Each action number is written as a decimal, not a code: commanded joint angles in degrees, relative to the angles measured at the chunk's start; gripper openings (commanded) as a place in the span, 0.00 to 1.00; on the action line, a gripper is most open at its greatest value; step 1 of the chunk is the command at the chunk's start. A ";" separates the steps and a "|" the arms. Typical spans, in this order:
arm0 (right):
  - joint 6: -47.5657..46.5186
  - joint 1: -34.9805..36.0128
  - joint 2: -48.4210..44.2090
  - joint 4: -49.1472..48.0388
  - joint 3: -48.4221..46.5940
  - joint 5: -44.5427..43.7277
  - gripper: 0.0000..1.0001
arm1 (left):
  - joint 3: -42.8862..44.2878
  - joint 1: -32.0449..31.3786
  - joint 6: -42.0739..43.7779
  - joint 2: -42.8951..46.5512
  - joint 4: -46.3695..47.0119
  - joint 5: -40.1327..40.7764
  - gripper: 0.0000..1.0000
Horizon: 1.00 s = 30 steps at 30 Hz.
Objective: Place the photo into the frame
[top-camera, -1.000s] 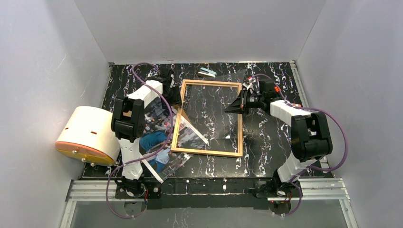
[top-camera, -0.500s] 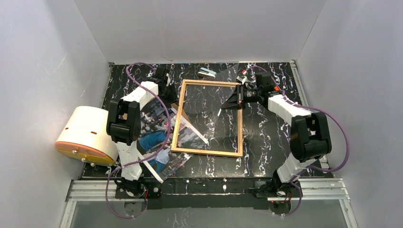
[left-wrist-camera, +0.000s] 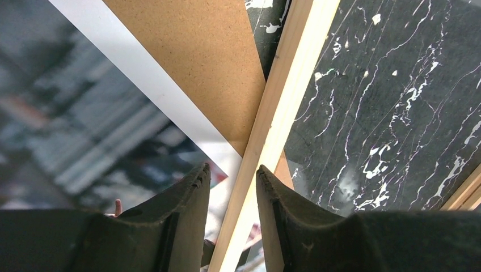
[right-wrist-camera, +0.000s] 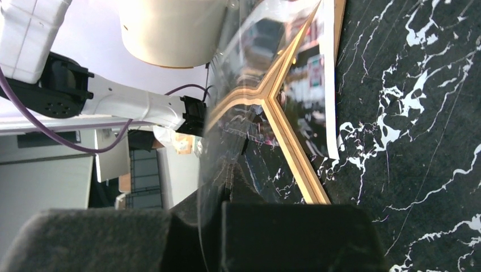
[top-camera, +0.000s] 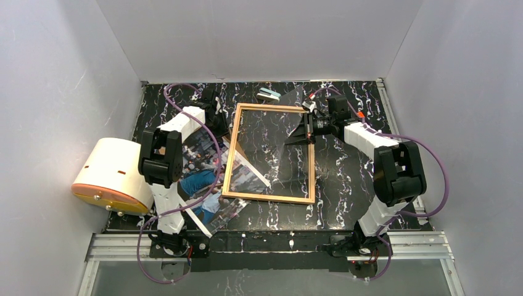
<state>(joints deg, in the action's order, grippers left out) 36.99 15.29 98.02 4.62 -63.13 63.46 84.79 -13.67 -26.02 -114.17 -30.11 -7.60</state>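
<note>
The light-wood frame [top-camera: 269, 197] lies flat at the table's middle. The photo [top-camera: 200, 180] lies partly under its left side and spills out to the left. My left gripper [top-camera: 223, 125] is at the frame's left bar. In the left wrist view its jaws [left-wrist-camera: 232, 170] stand slightly apart astride the frame's bar [left-wrist-camera: 295, 73], over the photo [left-wrist-camera: 68, 113] and the brown backing board [left-wrist-camera: 193, 62]. My right gripper [top-camera: 303, 131] is shut on the edge of the clear pane [right-wrist-camera: 238, 85] and holds it tilted up above the frame [right-wrist-camera: 283, 130].
A cream round container with an orange rim [top-camera: 114, 176] stands at the left edge. A small teal and white object [top-camera: 269, 94] lies beyond the frame. Grey walls close in on three sides. The left arm [right-wrist-camera: 130, 102] shows through the pane.
My right gripper has risen a little with the pane. My left gripper has stayed at the frame's left bar. The frame and photo have stayed put.
</note>
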 commanded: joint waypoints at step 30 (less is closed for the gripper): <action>-1.37 -1.65 -1.60 -8.59 6.71 -13.00 0.63 | -1.44 0.16 0.61 -1.38 -2.19 -1.43 0.29</action>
<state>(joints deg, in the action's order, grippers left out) 26.48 16.14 96.75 5.41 -58.54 52.80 84.68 -13.61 -26.02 -115.22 -30.11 -9.28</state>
